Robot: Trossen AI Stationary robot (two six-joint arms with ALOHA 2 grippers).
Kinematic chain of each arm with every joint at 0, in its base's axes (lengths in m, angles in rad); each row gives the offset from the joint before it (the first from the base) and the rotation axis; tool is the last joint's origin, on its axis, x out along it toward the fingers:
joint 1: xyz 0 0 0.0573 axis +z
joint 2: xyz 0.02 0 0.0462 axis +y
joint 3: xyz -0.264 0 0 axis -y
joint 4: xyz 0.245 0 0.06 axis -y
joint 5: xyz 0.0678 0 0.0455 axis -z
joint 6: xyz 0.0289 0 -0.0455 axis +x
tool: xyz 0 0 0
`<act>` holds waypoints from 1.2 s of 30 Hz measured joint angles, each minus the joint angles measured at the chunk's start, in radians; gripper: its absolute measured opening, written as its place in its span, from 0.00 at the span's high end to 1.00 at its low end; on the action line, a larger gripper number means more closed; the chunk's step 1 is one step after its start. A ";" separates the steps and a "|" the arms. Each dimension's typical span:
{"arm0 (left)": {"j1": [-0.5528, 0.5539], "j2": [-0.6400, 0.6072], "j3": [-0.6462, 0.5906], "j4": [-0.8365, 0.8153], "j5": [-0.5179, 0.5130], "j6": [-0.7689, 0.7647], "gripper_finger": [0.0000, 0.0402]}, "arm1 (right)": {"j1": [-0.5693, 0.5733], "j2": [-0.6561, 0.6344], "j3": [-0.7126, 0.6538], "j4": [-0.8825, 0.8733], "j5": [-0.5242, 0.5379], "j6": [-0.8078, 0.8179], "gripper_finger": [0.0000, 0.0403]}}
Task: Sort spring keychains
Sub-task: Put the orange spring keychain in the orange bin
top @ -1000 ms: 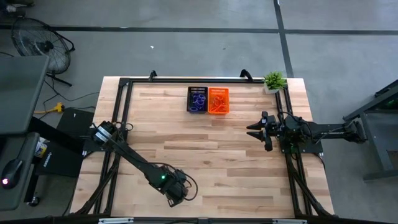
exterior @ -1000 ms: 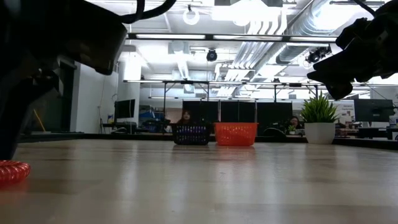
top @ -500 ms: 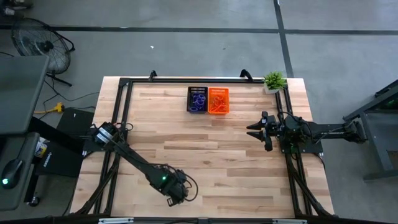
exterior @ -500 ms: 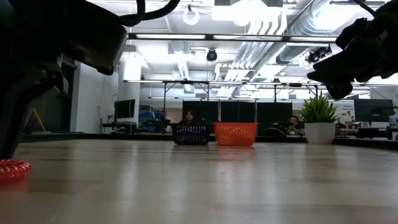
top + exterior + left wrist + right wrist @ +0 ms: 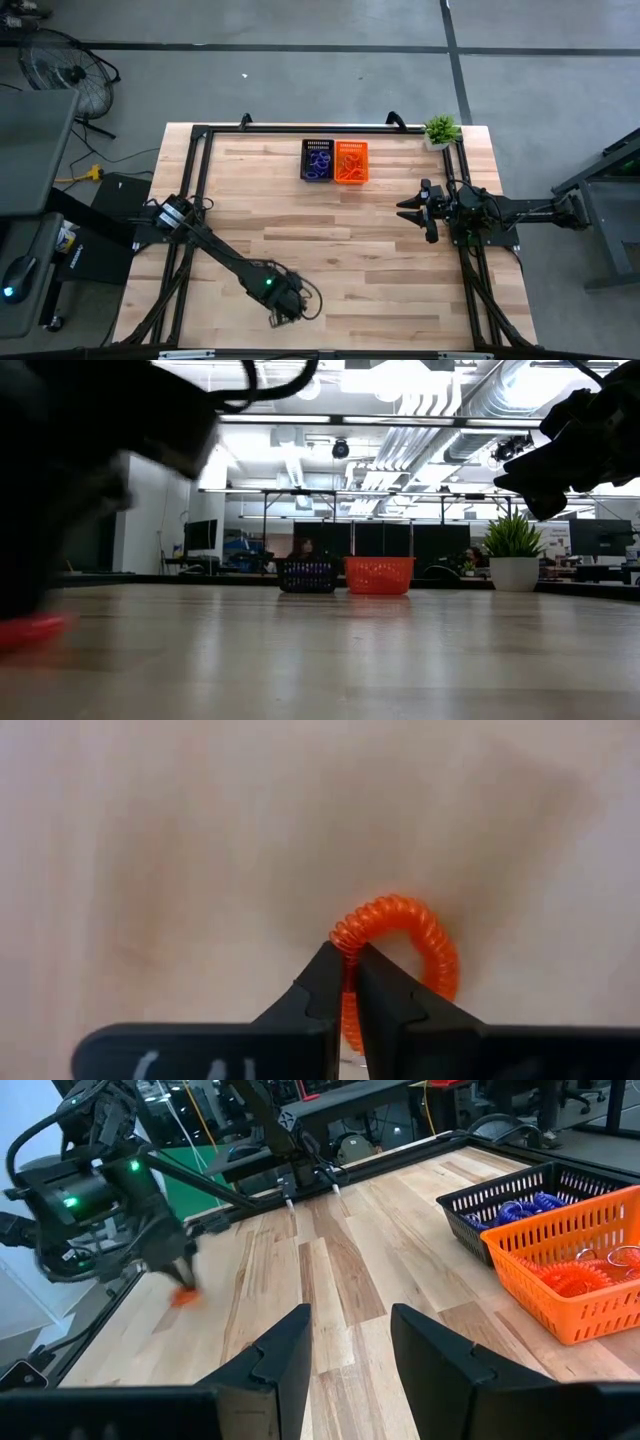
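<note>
An orange spring keychain (image 5: 405,945), a small coiled ring, lies on the wooden table near its front edge, left of centre. My left gripper (image 5: 345,960) stands over it pointing down and is shut on it; the high view shows this gripper (image 5: 284,311) too. The low view shows the keychain (image 5: 30,631) as an orange blur at table level. At the table's right side, my right gripper (image 5: 350,1342) hovers open, holding nothing. My left gripper pinches one side of the ring's coil (image 5: 347,942) between its two fingertips. The fingers come from above, pointing down, and lie across the coil. The rest of the ring spreads out beyond the fingertips, at table level in the low view.
At the far middle of the table stand a black basket (image 5: 318,160) with purple keychains and an orange basket (image 5: 351,162) with orange ones. A potted plant (image 5: 440,130) sits at the far right corner. Bare wood lies between the baskets and my left gripper.
My left arm has shifted a little toward the table's right edge, staying low over the orange keychain. The arm and the keychain show blurred in the low view now. My right arm has kept still.
</note>
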 joint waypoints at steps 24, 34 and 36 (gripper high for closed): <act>0.476 -0.258 0.014 0.109 -0.253 0.311 0.98 | 0.000 0.000 0.000 0.000 0.000 0.000 0.67; 0.804 -0.258 0.015 0.331 -0.114 0.367 0.97 | 0.000 0.000 0.000 0.000 0.000 0.000 0.67; 0.859 -0.241 0.025 0.387 -0.085 0.347 0.97 | 0.000 0.000 0.000 0.000 0.000 0.000 0.67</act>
